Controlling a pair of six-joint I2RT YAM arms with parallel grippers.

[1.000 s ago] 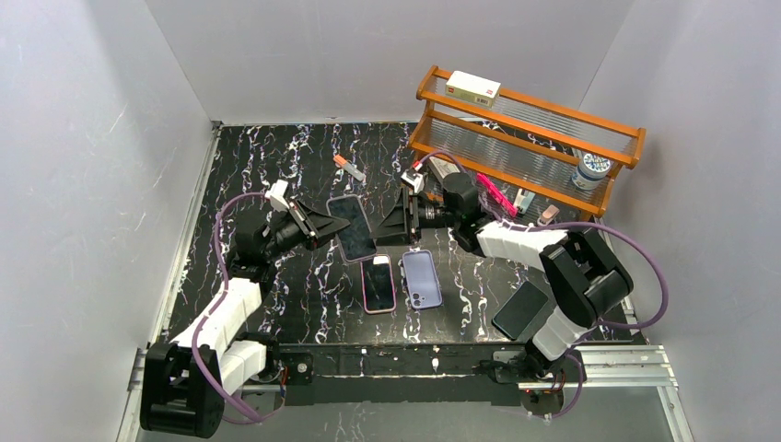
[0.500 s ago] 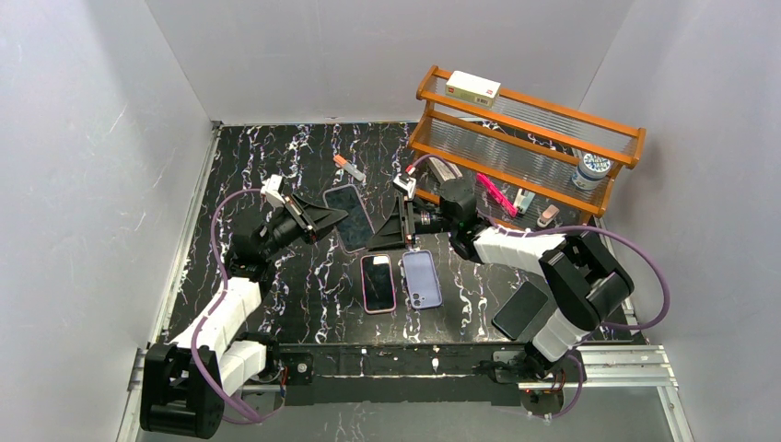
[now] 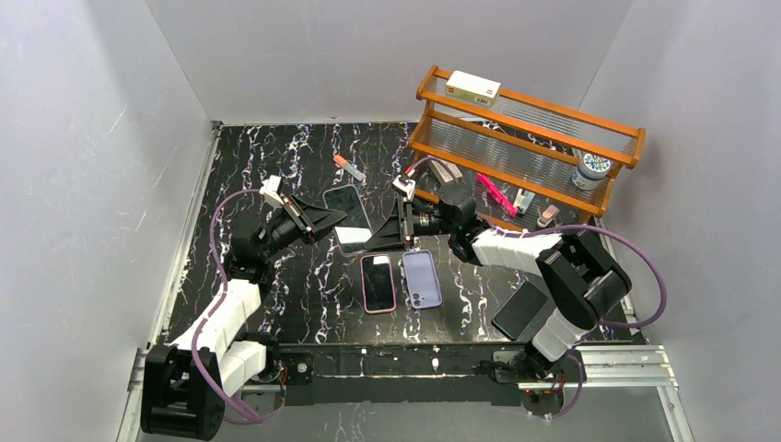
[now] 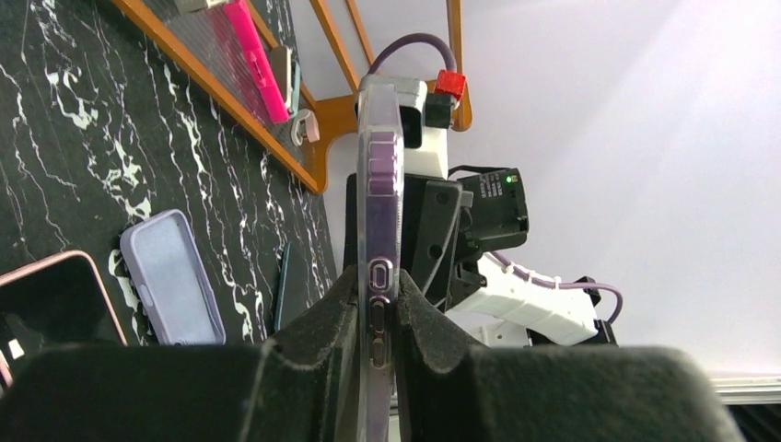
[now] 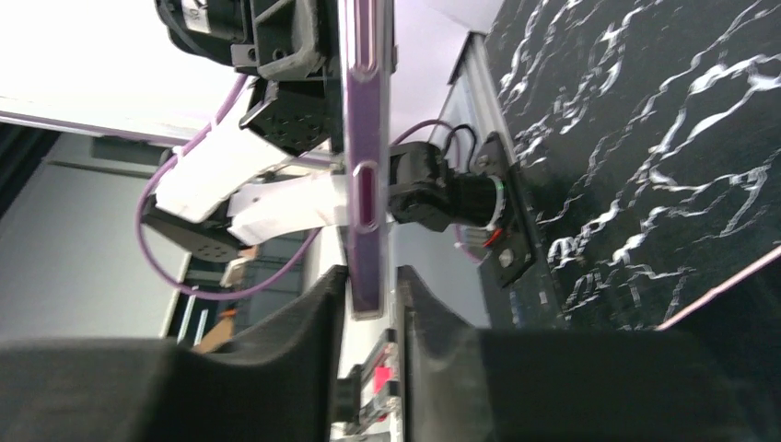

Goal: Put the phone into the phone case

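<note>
A phone in a clear purple-tinted case (image 3: 350, 212) is held edge-on above the table between both arms. My left gripper (image 3: 332, 219) is shut on its left long edge; in the left wrist view the phone (image 4: 379, 184) is pinched between the pads of the gripper (image 4: 378, 287). My right gripper (image 3: 380, 232) straddles the opposite edge; in the right wrist view the phone (image 5: 364, 138) sits between the narrowly parted jaws of the gripper (image 5: 370, 287), with a small gap on one side. An empty lavender case (image 3: 422, 278) lies flat next to a pink-cased phone (image 3: 378, 283).
A wooden rack (image 3: 525, 138) with a box, a jar and small items stands at the back right. A dark phone (image 3: 520, 309) lies at the right front. A small orange and white tube (image 3: 349, 168) lies behind the held phone.
The left gripper has held the phone almost in place. The right gripper has moved leftwards and closed in around the phone's right edge.
</note>
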